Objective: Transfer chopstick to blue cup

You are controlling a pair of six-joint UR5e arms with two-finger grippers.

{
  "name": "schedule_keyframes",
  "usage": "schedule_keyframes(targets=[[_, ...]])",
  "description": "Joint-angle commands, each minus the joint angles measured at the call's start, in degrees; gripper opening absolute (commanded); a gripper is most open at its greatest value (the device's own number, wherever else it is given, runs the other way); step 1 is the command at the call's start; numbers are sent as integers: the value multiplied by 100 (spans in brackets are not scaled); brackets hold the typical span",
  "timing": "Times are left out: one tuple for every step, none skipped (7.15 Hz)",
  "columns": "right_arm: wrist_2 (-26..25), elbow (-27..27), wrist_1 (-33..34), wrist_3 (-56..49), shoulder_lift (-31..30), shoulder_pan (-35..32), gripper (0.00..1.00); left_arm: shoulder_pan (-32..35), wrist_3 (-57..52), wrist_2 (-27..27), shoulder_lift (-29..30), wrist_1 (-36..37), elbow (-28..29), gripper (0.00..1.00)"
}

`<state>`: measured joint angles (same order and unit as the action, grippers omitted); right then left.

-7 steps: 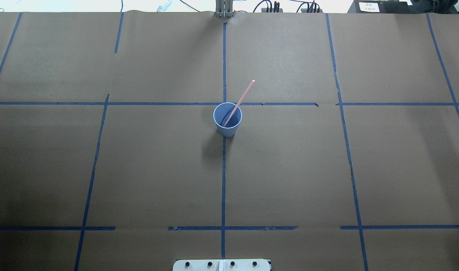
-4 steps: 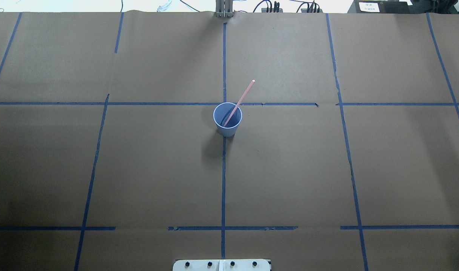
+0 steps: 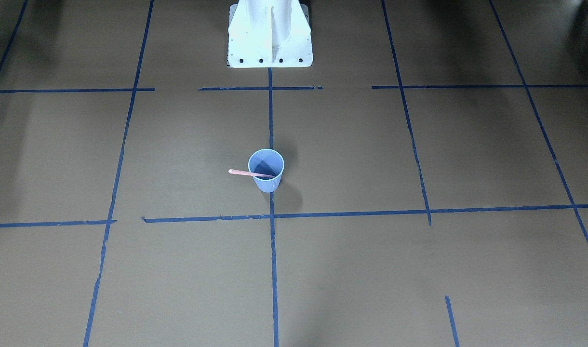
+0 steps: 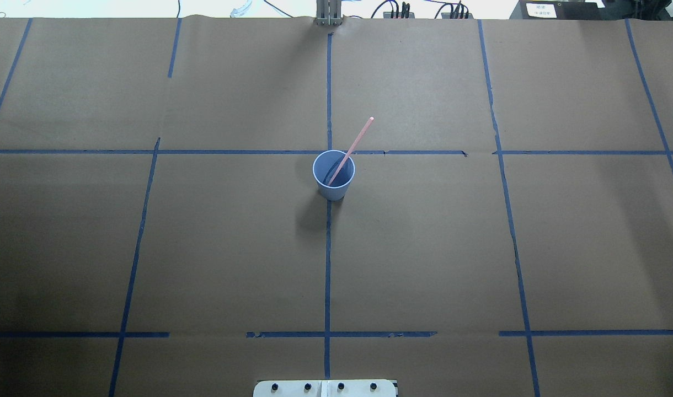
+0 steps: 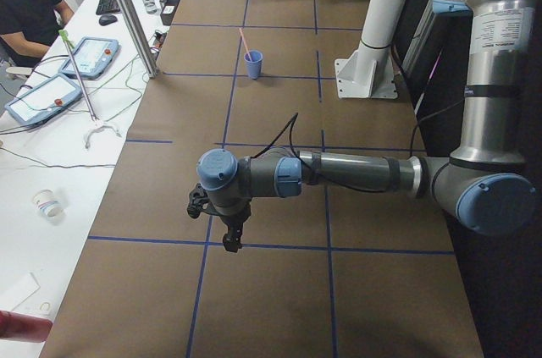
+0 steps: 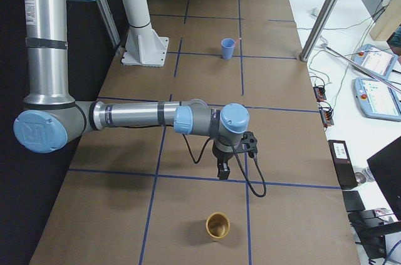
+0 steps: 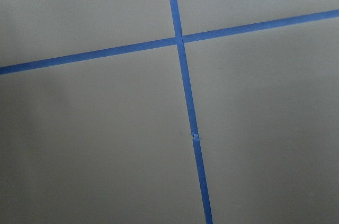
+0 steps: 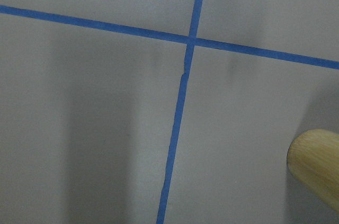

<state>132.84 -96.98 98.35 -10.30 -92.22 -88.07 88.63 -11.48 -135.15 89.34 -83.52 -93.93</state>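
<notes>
The blue cup [image 4: 334, 175] stands upright at the table's middle, on the centre tape line; it also shows in the front view [image 3: 266, 171] and both side views [image 5: 253, 63] [image 6: 228, 48]. One pale pink chopstick [image 4: 354, 143] leans in it, its top end sticking out over the rim [image 3: 241, 172]. My left gripper [image 5: 230, 239] hangs low over the table far from the cup, near the table's left end. My right gripper [image 6: 222, 171] hangs likewise near the right end. Both show only in side views, so I cannot tell whether they are open or shut. The left wrist view shows only paper and tape.
A tan wooden cup [image 6: 218, 225] stands on the table near my right gripper and shows at the right wrist view's edge [image 8: 318, 168]. The white robot base [image 3: 270, 33] is at the table's near edge. An operator [image 5: 25, 2] sits beyond the far side.
</notes>
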Motion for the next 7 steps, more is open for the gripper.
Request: schedule_keyframes(targets=[[5,4,0,11,20,0,100,-4,-13,15,22,-50,-37,100],[5,12,0,11,20,0,100,-4,-21,15,22,-50,-46,100],[23,-22,0,19,29,0,100,-4,-21,15,22,-50,-55,100],[49,-32,0,11,29,0,100,-4,-21,15,22,-50,-72,100],[49,-32,0,19,29,0,100,5,-21,15,22,-50,-160,100],[58,-40,0,19,20,0,100,5,-21,24,22,-50,-221,100],[49,-6,0,11,20,0,100,5,-21,33,31,-50,-248,100]])
